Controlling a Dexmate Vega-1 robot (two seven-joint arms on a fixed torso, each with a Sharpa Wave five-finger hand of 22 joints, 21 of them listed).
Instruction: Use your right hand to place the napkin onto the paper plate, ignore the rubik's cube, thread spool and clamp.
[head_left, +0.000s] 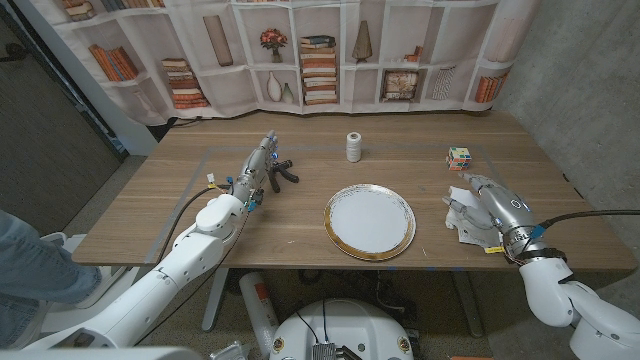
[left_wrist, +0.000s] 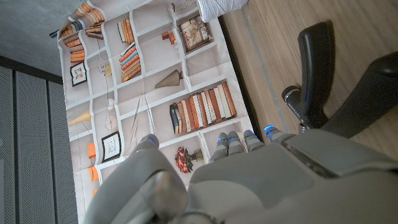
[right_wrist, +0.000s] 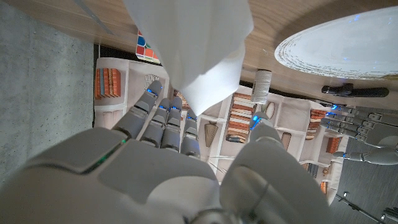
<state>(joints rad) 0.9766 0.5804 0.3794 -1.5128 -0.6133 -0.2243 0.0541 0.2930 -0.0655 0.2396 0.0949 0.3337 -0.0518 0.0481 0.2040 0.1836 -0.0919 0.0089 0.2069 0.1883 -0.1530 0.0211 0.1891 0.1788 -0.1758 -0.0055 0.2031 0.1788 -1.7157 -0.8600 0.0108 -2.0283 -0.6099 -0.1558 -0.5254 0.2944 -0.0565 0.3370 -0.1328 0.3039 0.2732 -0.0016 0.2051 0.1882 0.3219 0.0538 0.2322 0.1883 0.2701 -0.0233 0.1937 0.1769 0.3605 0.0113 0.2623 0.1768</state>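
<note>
**Inspector:** On the table's right side, head view: the right hand (head_left: 478, 203) sits over the crumpled white paper napkin (head_left: 466, 228), fingers reaching toward the far edge. Whether it grasps the napkin I cannot tell here.

**Clerk:** And the target?

**Inspector:** The round white paper plate with gold rim (head_left: 344, 237) lies toward the robot's left of that hand, near, with bare wood between. The multicoloured rubik's cube (head_left: 460, 157) stands beyond the hand, off that path.

**Clerk:** The left hand?

**Inspector:** The left hand (head_left: 257, 168) is well apart and released, beside the black clamp (head_left: 281, 172); the left wrist view agrees, its fingers (left_wrist: 252, 140) apart beside the clamp (left_wrist: 314, 68).

**Clerk:** Right wrist view?

**Inspector:** The napkin (right_wrist: 189, 46) lies just beyond the fingers (right_wrist: 163, 121); I judge them unclosed, nothing gripped. The plate (right_wrist: 339, 53) lies to the thumb side.
</note>
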